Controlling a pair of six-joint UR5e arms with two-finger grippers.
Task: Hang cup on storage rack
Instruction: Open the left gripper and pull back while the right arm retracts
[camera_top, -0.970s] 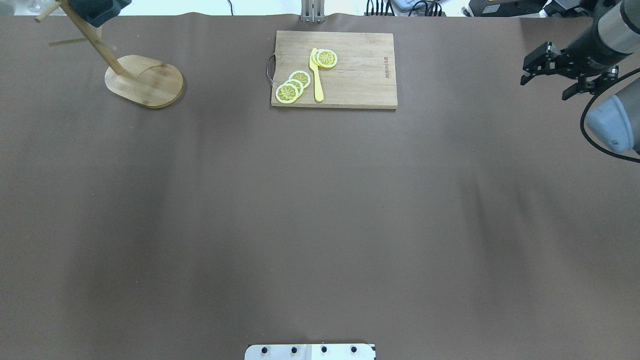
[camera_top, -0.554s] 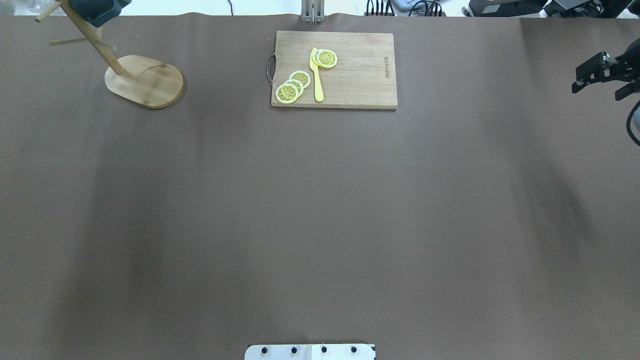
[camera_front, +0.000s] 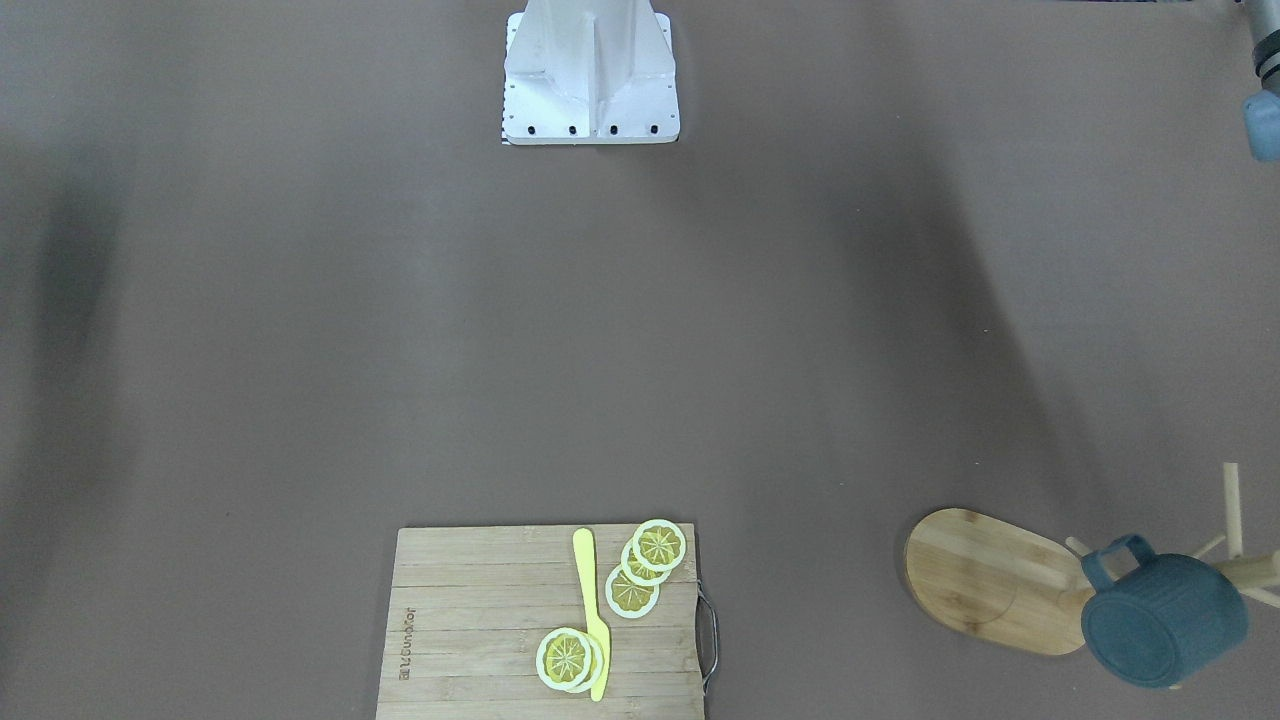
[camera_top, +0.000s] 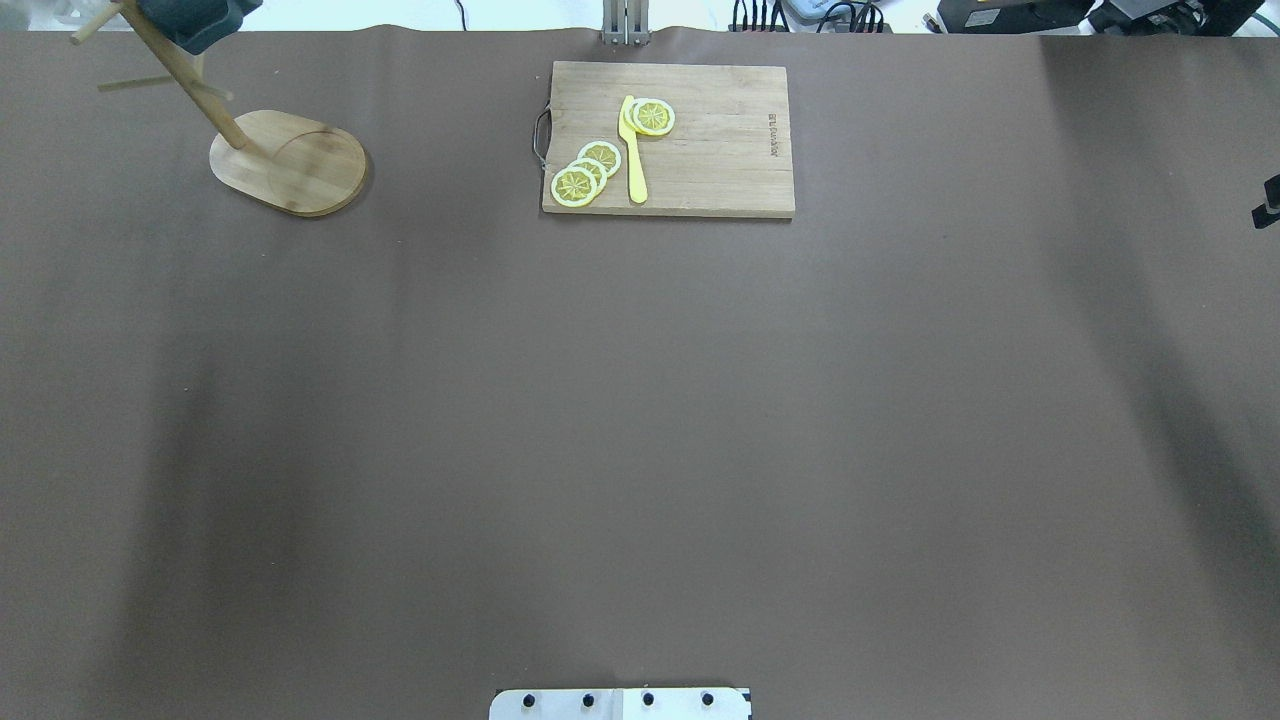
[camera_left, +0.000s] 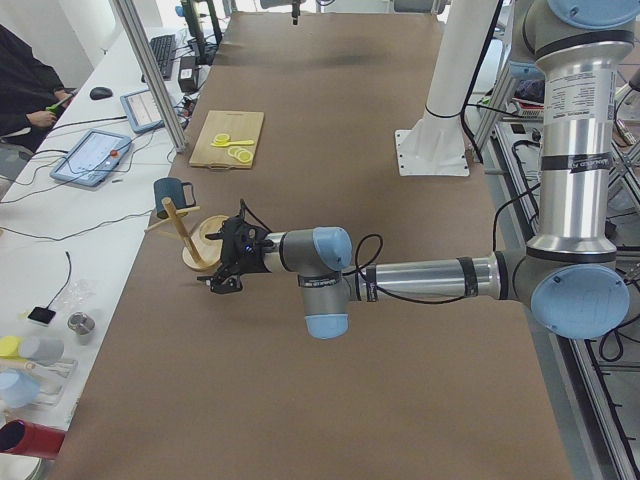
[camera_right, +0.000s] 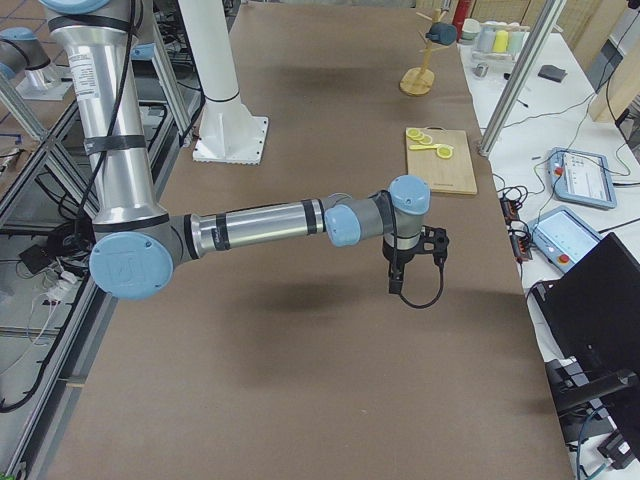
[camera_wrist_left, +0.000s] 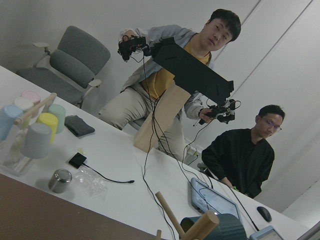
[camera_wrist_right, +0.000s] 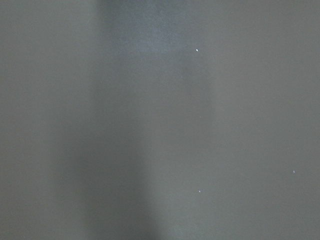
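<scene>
The dark teal cup (camera_front: 1165, 620) sits with its mouth over a peg of the wooden storage rack (camera_front: 990, 580), at the far left table corner in the overhead view, cup (camera_top: 195, 20) above rack base (camera_top: 290, 162). In the exterior left view my left gripper (camera_left: 222, 283) hovers beside the rack (camera_left: 200, 235), apart from the cup (camera_left: 172, 192); I cannot tell whether it is open. The left wrist view catches the cup's top (camera_wrist_left: 220, 227) at its bottom edge. My right gripper (camera_right: 397, 285) hangs over bare table near the right edge; only a sliver shows overhead (camera_top: 1268, 205), state unclear.
A slatted cutting board (camera_top: 668, 138) with lemon slices (camera_top: 585, 172) and a yellow knife (camera_top: 633, 150) lies at the far middle. The robot's base plate (camera_front: 590, 70) stands at the near edge. Two people (camera_wrist_left: 240, 155) sit beyond the left table end.
My right gripper has moved right across the overhead view and nearly left it. The cup and rack have not moved.
</scene>
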